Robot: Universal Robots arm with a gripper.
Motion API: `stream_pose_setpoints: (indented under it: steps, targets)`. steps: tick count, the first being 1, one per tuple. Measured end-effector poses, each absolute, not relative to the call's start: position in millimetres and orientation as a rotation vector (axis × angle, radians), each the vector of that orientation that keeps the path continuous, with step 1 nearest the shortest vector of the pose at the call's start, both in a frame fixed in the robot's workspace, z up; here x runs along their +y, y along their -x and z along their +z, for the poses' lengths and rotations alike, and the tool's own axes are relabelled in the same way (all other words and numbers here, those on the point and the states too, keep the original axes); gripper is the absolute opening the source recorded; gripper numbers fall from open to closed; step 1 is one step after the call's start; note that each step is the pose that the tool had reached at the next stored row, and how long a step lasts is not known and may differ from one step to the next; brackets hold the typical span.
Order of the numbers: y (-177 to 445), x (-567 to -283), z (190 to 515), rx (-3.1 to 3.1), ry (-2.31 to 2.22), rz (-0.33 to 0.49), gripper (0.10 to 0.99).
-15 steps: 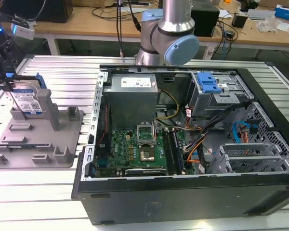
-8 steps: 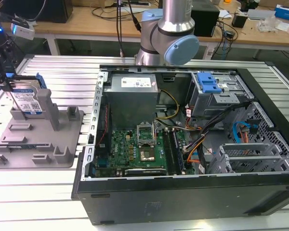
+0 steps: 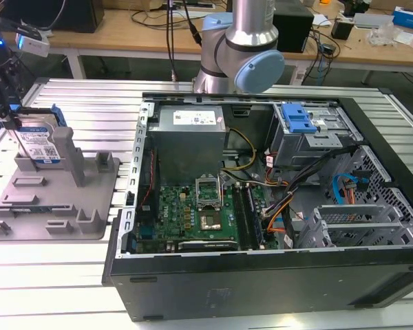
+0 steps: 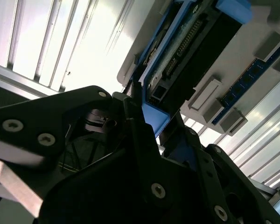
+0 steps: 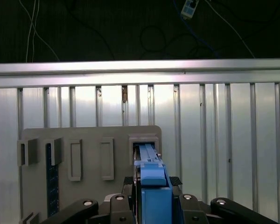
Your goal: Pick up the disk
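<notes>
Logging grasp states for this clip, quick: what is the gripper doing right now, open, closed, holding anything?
Gripper: closed on the disk, which stands upright at the grey fixture on the exterior view's left.

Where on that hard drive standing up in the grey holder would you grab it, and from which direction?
From above, by its top edge. The disk stands upright on edge in the grey fixture, so only its upper part is free. A pinch across the thin body, along the blue rails, suits it, and the gripper sits there in the first wrist view.
</notes>
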State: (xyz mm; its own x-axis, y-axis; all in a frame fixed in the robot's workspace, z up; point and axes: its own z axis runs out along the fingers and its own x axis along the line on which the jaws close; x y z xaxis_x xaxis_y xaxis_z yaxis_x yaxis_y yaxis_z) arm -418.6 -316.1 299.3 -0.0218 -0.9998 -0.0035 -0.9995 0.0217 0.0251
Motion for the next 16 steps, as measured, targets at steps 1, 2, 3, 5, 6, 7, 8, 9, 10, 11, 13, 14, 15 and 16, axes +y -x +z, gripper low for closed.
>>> stream_pose_setpoints:
  steps: [1, 2, 3, 5, 6, 7, 8, 9, 10, 11, 13, 14, 15, 16]
  targets:
    - [418.6, -316.1, 299.3, -2.235, -2.187, -0.032, 0.396]
    - [418.6, -316.1, 299.3, -2.235, -2.187, -0.032, 0.396]
    - [418.6, -316.1, 299.3, -2.235, -2.187, -0.032, 0.396]
    - [418.6, -316.1, 299.3, -2.235, -2.187, -0.032, 0.396]
    - [418.6, -316.1, 299.3, -2.235, -2.187, -0.032, 0.369]
    - [418.7, -316.1, 299.2, -2.234, -2.186, -0.032, 0.369]
    - [418.6, -316.1, 299.0, -2.234, -2.187, -0.032, 0.369]
    - [418.6, -316.1, 299.0, -2.234, -2.186, -0.032, 0.369]
    - [418.7, -316.1, 298.9, -2.235, -2.187, -0.032, 0.369]
    - [418.7, -316.2, 298.9, -2.235, -2.186, -0.032, 0.369]
    - [418.6, -316.2, 298.8, -2.235, -2.187, -0.032, 0.369]
    - [418.6, -316.2, 298.8, -2.235, -2.187, -0.032, 0.369]
    - [418.6, -316.3, 298.8, -2.235, -2.187, -0.032, 0.369]
    - [418.6, -316.3, 298.8, -2.235, -2.187, -0.032, 0.369]
